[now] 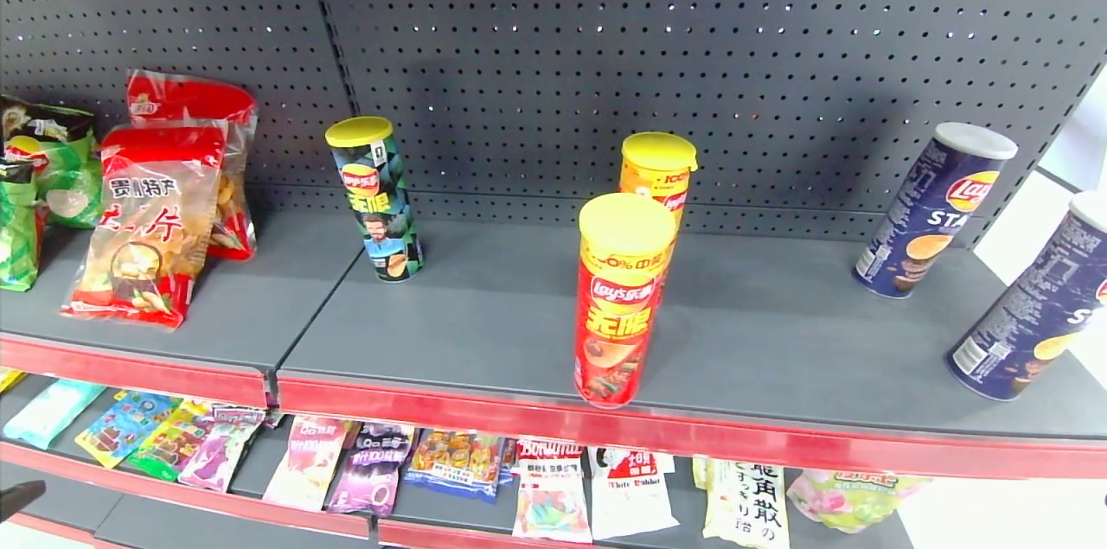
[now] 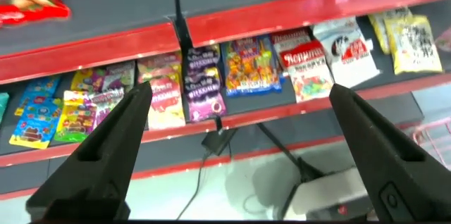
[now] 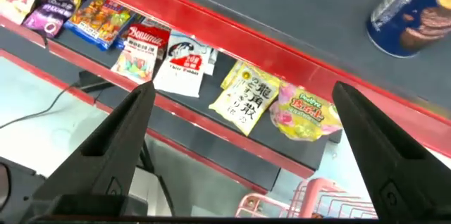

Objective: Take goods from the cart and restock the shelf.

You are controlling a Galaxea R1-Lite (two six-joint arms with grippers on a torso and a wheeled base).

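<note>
The top shelf (image 1: 778, 333) carries five upright cans. A red can (image 1: 616, 307) stands at the front edge near the middle, and a second red can (image 1: 659, 169) with a yellow lid stands just behind it. A dark can (image 1: 376, 199) with a yellow lid stands farther left, toward the back panel. Two blue cans are at the right end, one (image 1: 930, 212) near the back and the other (image 1: 1029, 298) closer to the front. On the left section, a clear red-topped bag (image 1: 143, 229) leans in front of a second red bag (image 1: 212, 143), with green bags (image 1: 35, 177) at the far left. The lower shelf (image 1: 484, 523) holds a row of flat packets (image 1: 553, 488) lying along its front. The left hand (image 2: 239, 89) hangs in front of that lower shelf, its fingers spread wide with nothing between them. The right hand (image 3: 243, 86) is also wide open and empty, out in front of the lower shelf's right end, with a pink wire frame (image 3: 282, 203) beneath it.
</note>
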